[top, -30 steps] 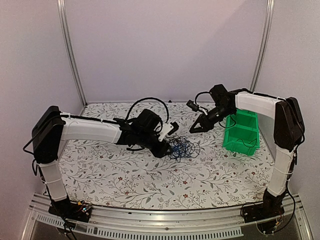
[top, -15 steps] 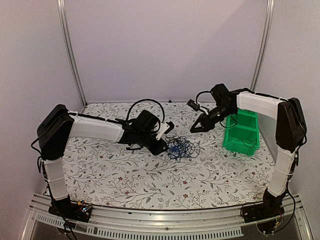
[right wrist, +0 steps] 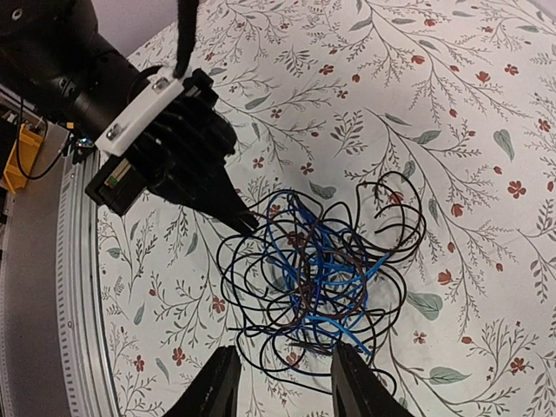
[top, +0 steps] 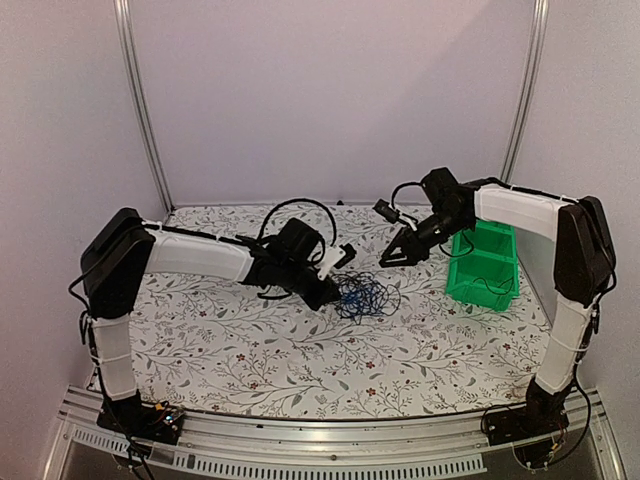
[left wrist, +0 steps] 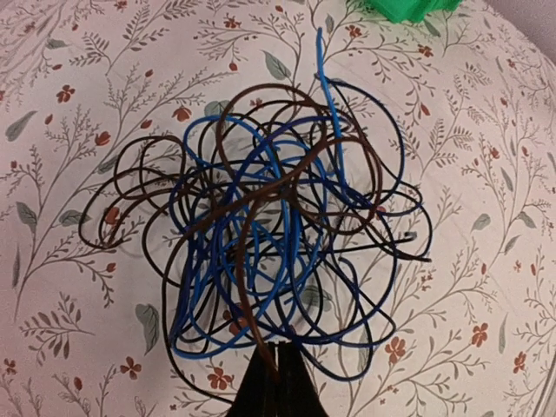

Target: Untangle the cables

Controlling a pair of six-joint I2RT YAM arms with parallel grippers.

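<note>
Robot lab cell: blank walls [top: 330,90], alu posts [top: 139,110], bench rail [top: 300,441].

A tablecloth [top: 300,350] printed with leafy sprigs and small red flowers covered the table. A green plastic bin [top: 485,265] stood on it at the right side, toward the far edge; one corner of it showed at the top of the left wrist view. Two aluminium posts [top: 140,110] rose at the far corners against pale walls [top: 330,100]. A slotted metal rail [top: 320,445] ran along the near edge.
</note>
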